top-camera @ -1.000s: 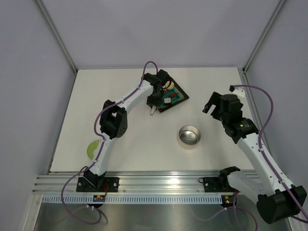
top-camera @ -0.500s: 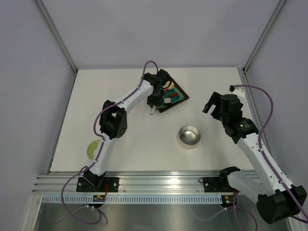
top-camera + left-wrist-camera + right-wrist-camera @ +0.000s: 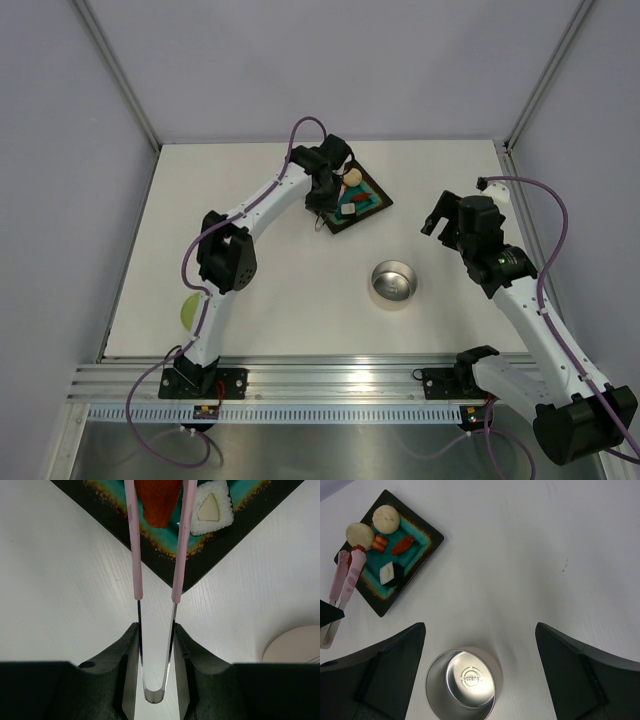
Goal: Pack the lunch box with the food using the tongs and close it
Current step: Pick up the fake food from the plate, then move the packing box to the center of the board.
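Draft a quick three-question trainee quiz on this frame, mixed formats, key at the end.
1. True or false: the right claw is open and the lunch box is empty.
2. The tongs are held by: A the left claw; B the right claw; C neither.
3. Fill in: the food piece between the tongs' arms, over the tray, is ___ in colour.
Key: 1 true; 2 A; 3 red.
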`<state>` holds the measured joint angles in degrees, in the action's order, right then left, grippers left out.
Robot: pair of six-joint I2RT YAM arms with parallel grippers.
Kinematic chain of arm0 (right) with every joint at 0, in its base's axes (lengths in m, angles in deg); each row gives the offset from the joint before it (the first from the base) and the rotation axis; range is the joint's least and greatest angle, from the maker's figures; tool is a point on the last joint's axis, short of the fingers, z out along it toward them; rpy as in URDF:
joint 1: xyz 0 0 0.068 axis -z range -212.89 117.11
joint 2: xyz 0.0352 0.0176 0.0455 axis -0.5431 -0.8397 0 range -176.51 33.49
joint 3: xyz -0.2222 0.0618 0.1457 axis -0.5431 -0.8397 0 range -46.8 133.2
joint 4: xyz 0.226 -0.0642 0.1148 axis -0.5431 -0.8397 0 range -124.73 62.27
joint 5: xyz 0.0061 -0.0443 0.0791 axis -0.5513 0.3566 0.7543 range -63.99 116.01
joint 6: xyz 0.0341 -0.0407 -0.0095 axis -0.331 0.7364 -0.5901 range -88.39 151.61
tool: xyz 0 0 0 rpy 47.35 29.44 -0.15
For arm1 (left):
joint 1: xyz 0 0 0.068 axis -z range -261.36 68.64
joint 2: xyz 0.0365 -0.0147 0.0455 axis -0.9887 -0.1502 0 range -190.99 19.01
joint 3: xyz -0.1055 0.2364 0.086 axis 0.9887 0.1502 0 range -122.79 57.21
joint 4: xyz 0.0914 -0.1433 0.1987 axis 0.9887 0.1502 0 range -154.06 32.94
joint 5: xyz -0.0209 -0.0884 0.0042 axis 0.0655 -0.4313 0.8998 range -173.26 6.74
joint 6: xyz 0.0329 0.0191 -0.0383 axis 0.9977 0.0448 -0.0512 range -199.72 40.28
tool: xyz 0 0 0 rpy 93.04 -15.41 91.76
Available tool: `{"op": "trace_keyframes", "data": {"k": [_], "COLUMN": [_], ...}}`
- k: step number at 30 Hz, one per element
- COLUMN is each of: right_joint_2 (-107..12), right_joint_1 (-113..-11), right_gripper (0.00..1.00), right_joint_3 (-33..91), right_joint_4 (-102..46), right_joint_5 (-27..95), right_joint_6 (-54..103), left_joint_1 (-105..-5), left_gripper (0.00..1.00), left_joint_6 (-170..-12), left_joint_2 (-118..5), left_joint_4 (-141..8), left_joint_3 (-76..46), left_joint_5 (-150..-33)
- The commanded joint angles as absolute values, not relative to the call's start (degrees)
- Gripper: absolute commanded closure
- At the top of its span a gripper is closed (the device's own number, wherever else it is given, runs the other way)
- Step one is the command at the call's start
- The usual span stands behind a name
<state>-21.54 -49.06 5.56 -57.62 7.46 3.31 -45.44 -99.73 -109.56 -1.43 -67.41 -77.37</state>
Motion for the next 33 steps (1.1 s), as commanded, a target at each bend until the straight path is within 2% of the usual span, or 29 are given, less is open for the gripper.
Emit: {"op": "trace_keyframes", "data": {"k": [1, 8, 13, 17, 20, 22, 23, 24, 25, 28, 33], "right_joint_2": [-20.91, -22.23, -17.93, -14.07, -10.90, -9.23, -9.23, -10.18, -10.89, -14.40, -15.90], "right_joint_1": [-48.89, -48.89, -48.89, -48.89, -48.89, -48.89, -48.89, -48.89, -48.98, -48.98, -48.98], "right_gripper": [0.01, 0.01, 0.02, 0.06, 0.21, 0.56, 0.69, 0.77, 0.92, 1.00, 1.00], "right_joint_3": [5.85, 5.06, 0.23, -4.33, -6.88, -7.51, -7.86, -7.86, -7.86, -8.13, -11.37], "right_joint_4": [-57.26, -59.98, -64.89, -69.64, -72.29, -72.90, -73.34, -73.69, -74.74, -75.19, -73.18], "right_joint_5": [6.41, 10.71, 17.30, 18.54, 18.18, 18.63, 18.71, 19.06, 19.24, 19.86, 21.43], "right_joint_6": [3.66, 2.78, -0.90, -5.56, -9.60, -11.89, -12.68, -13.91, -14.44, -16.38, -18.93], "left_joint_1": [-45.24, -45.24, -45.15, -45.15, -45.24, -45.15, -45.15, -45.06, -45.06, -44.97, -44.54], "left_gripper": [1.00, 1.00, 1.00, 1.00, 1.00, 1.00, 1.00, 1.00, 1.00, 1.00, 1.00], "left_joint_6": [-99.32, -98.97, -98.79, -98.70, -98.44, -98.18, -98.09, -98.00, -97.91, -97.91, -97.21], "left_joint_2": [-105.97, -104.39, -102.37, -100.97, -100.17, -99.73, -99.56, -99.12, -98.94, -97.89, -96.57], "left_joint_4": [-3.42, -3.77, -5.00, -5.61, -5.96, -6.05, -6.05, -5.97, -5.97, -6.40, -5.97], "left_joint_3": [-66.90, -65.84, -63.82, -62.94, -62.15, -61.80, -61.54, -61.36, -61.10, -60.31, -59.86], "left_joint_5": [-78.52, -78.78, -79.31, -79.66, -79.92, -80.27, -80.36, -80.54, -80.62, -81.24, -81.68]}}
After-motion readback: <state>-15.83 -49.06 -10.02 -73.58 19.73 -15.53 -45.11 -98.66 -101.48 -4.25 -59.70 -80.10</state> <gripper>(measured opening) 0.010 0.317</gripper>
